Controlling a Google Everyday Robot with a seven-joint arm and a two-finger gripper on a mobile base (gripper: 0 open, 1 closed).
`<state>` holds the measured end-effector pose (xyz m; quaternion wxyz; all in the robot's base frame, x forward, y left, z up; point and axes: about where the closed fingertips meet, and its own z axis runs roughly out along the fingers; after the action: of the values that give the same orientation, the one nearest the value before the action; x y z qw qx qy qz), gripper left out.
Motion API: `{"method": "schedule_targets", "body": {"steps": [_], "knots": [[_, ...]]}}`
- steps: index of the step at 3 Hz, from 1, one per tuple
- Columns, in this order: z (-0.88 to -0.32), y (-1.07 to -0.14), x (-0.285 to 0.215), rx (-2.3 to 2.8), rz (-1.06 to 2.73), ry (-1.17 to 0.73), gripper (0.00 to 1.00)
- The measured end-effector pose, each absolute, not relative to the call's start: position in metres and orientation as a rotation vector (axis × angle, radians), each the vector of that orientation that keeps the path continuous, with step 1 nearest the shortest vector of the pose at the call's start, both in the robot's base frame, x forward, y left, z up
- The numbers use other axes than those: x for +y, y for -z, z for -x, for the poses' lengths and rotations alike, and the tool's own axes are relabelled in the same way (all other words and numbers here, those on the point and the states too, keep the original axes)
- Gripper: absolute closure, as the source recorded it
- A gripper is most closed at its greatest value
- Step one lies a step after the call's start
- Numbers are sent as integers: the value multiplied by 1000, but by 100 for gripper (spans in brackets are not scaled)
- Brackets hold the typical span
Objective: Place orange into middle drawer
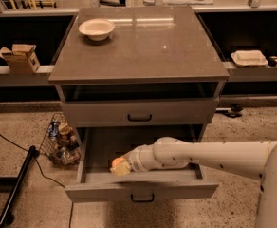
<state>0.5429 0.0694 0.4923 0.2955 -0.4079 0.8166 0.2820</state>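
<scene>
The middle drawer point(176, 190) is pulled open at the cabinet's front, its grey floor showing. My gripper point(121, 167) reaches in from the right, low over the drawer's front left part. It is shut on the orange point(115, 162), a small round fruit that shows at the gripper's tip, partly hidden by the pale fingers point(123, 170). The orange is at or just above the drawer floor; I cannot tell whether it touches. The like grey drawer point(139, 113) above is closed.
A white bowl point(96, 28) stands on the cabinet top at the back left. A wire basket point(60, 139) of several items sits on the floor left of the cabinet, beside a black pole point(15, 189). A cardboard box point(19, 57) and a white container point(248, 57) lie on side shelves.
</scene>
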Motion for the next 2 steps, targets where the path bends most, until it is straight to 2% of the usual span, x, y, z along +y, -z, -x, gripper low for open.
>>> {"method": "schedule_targets", "body": {"steps": [2], "knots": [[-538,-474,72,2195,1068,-785,100]]}}
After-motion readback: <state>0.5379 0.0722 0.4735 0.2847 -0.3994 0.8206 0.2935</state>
